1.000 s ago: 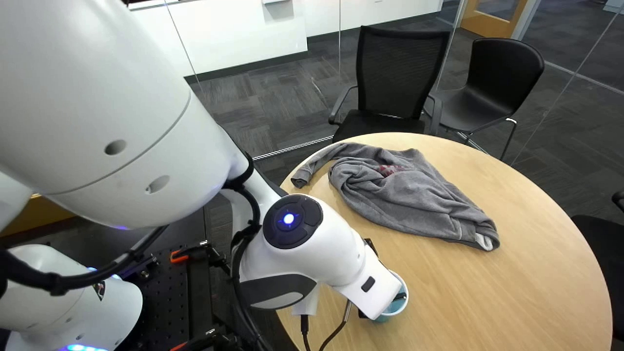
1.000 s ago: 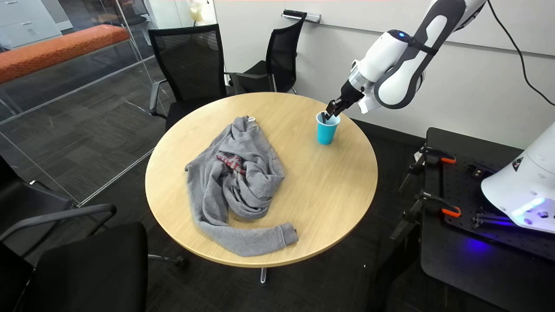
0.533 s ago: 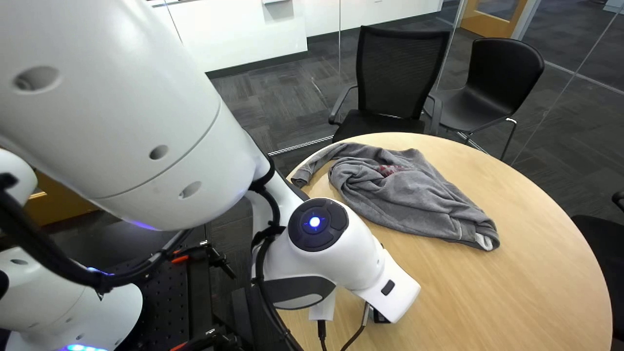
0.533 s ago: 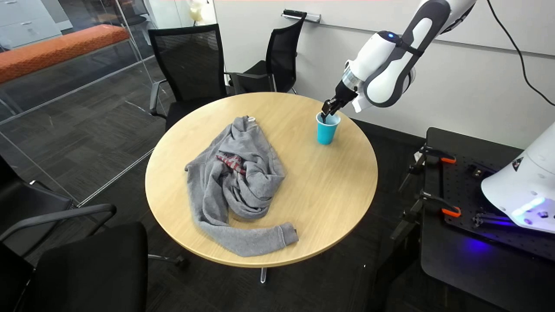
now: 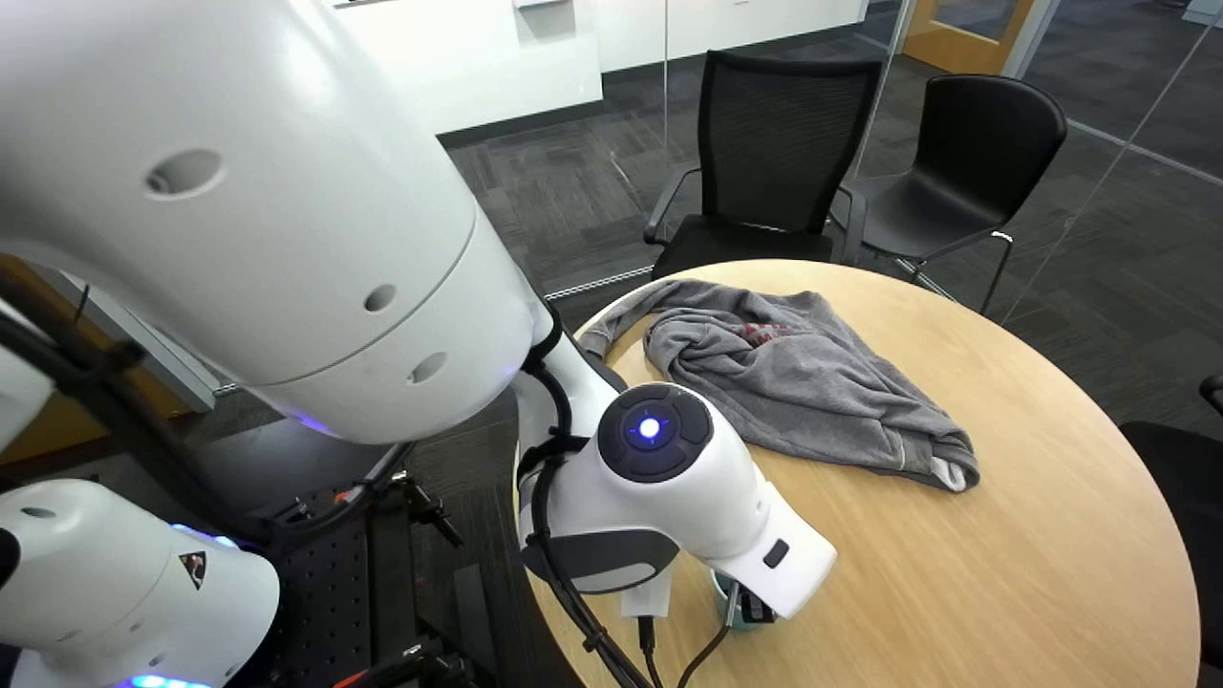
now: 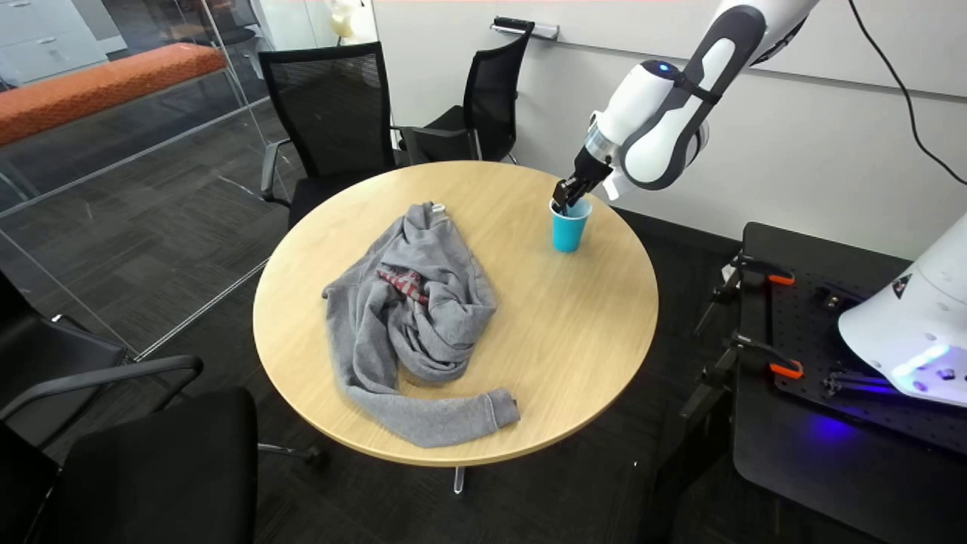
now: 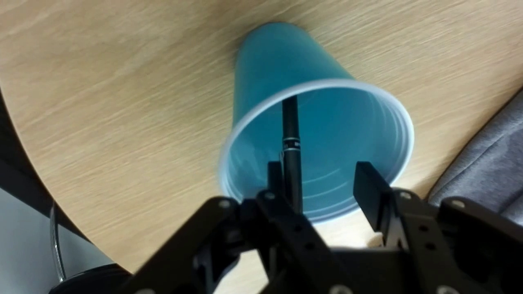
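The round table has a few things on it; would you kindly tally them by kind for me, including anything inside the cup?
Blue cup: 1
Black pen, in the cup: 1
Grey garment: 1
Total: 3

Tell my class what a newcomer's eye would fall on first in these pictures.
Probably the white robot arm, large across the left of an exterior view. Next, the gray sweatshirt with a red patch showing, lying bunched on the round table. Then the bright blue cup, upright on that table, with a black pen inside and the open jaws at its mouth.
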Action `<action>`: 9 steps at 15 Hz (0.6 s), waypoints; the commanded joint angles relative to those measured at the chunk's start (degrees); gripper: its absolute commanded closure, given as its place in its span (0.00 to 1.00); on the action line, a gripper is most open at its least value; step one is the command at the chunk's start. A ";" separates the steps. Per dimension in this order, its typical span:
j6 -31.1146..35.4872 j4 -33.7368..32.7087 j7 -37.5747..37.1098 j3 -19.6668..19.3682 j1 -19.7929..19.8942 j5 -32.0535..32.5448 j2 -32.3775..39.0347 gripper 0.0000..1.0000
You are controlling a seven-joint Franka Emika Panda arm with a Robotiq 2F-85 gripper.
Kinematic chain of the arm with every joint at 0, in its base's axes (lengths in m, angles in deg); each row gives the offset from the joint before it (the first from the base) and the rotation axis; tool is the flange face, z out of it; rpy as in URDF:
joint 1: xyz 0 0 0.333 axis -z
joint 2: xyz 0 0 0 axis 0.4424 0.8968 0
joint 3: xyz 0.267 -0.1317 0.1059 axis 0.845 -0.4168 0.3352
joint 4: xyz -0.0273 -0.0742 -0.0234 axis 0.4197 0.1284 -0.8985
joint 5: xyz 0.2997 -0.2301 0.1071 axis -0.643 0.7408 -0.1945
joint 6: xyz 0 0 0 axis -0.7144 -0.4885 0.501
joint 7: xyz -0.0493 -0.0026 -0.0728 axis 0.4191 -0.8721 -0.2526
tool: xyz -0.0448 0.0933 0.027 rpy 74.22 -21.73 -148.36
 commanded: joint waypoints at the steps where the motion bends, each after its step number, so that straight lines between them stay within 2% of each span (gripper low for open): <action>1: -2.66 -1.64 2.51 -1.32 -1.88 -2.85 0.47 0.49; 4: -2.89 -1.66 2.48 -2.37 -2.98 -3.87 0.47 0.52; 6: -2.87 -1.55 2.85 -3.49 -4.20 -4.50 0.34 0.62; 7: -2.82 -1.55 2.95 -3.99 -4.70 -4.75 0.35 0.81; 9: -2.71 -1.58 2.92 -4.88 -5.70 -5.10 0.40 0.97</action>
